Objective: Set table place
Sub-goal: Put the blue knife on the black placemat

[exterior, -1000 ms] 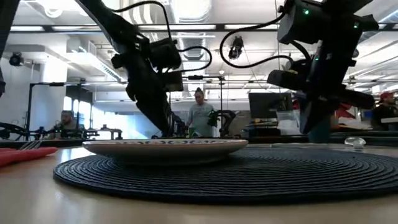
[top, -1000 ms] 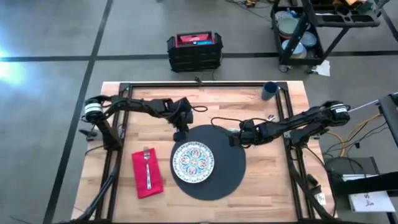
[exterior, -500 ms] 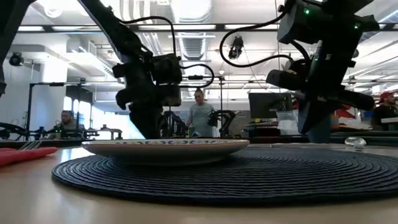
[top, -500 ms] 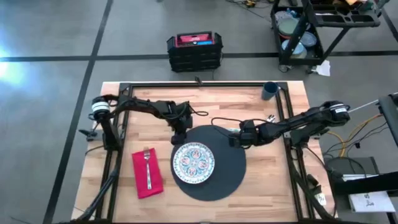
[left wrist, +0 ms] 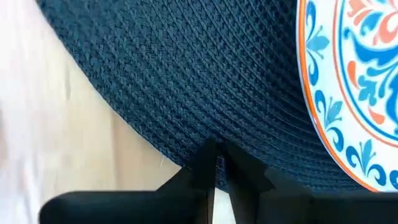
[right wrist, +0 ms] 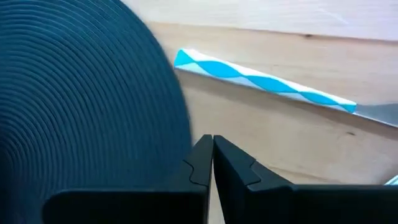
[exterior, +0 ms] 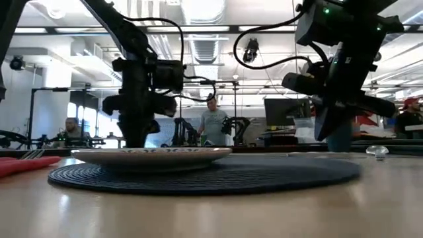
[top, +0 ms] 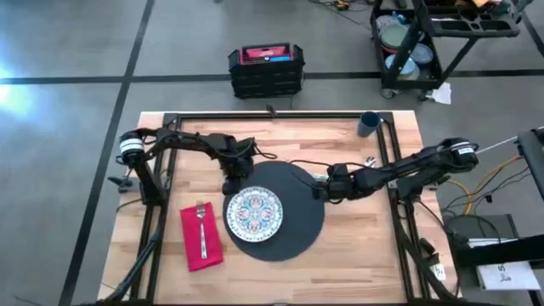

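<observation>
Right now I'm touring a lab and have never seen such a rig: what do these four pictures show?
Two robot arms work at a wooden table. One picture looks straight down, one level across the tabletop, two come from wrist cameras. On the table lie a round dark mat carrying a patterned plate, a red napkin with a fork, and a blue cup. The left gripper pinches the mat's edge; the right gripper, shut, holds nothing beside it.

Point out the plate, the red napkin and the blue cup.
plate [top: 253,212]: high view, patterned centre.
red napkin [top: 194,247]: high view, bare cloth left of the fork.
blue cup [top: 368,124]: high view, its rim.
</observation>
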You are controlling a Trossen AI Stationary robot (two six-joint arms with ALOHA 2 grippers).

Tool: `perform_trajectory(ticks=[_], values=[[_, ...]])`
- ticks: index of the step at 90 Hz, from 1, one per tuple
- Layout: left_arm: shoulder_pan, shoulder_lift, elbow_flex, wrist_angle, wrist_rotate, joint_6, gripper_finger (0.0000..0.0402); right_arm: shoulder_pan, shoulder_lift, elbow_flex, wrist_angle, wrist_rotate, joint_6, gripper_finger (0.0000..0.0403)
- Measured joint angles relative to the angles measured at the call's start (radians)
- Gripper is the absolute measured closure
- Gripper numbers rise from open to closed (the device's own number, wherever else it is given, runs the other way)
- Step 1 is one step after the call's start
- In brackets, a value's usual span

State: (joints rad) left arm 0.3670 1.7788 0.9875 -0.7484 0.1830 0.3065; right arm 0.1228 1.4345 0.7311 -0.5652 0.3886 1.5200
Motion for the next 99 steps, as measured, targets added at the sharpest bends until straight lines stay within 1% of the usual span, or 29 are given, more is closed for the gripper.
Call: perform_trajectory(ticks=[10, 18, 33, 38, 49, 59, 70, 76, 83, 99], values=[[0.013, -0.038, -0.001, -0.049, -0.037, 0.0, 0.0381, -0.017, 0.0, 0.0, 0.0, 0.009, 0.001, 0.0403], [0.021, -0.077, -0.008, -0.072, -0.066, -0.002, 0.0381, -0.043, 0.0, 0.0, -0.001, 0.036, -0.003, 0.0403], [0.022, -0.183, -0.006, -0.05, -0.062, -0.046, 0.0381, -0.158, 0.009, 0.0, 0.007, 0.047, -0.086, 0.0403], [0.021, -0.214, -0.006, -0.033, -0.05, -0.058, 0.0381, -0.203, 0.021, 0.0, 0.032, 0.029, -0.136, 0.0403], [0.022, -0.305, -0.006, 0.032, 0.021, -0.085, 0.0381, -0.282, 0.055, 0.001, 0.098, -0.032, -0.239, 0.0403], [0.019, -0.379, -0.005, 0.104, 0.051, -0.121, 0.0381, -0.315, 0.096, 0.001, 0.16, -0.095, -0.292, 0.0403], [0.019, -0.445, -0.003, 0.166, 0.063, -0.15, 0.0381, -0.297, 0.141, 0.0, 0.195, -0.155, -0.3, 0.0403], [0.019, -0.468, -0.003, 0.168, 0.063, -0.158, 0.0381, -0.266, 0.156, 0.002, 0.197, -0.151, -0.277, 0.0403], [0.019, -0.483, -0.003, 0.179, 0.063, -0.161, 0.0381, -0.213, 0.163, 0.002, 0.198, -0.116, -0.235, 0.0403], [0.019, -0.48, -0.003, 0.18, 0.063, -0.168, 0.0381, -0.083, 0.154, 0.002, 0.182, -0.127, -0.116, 0.0403]])
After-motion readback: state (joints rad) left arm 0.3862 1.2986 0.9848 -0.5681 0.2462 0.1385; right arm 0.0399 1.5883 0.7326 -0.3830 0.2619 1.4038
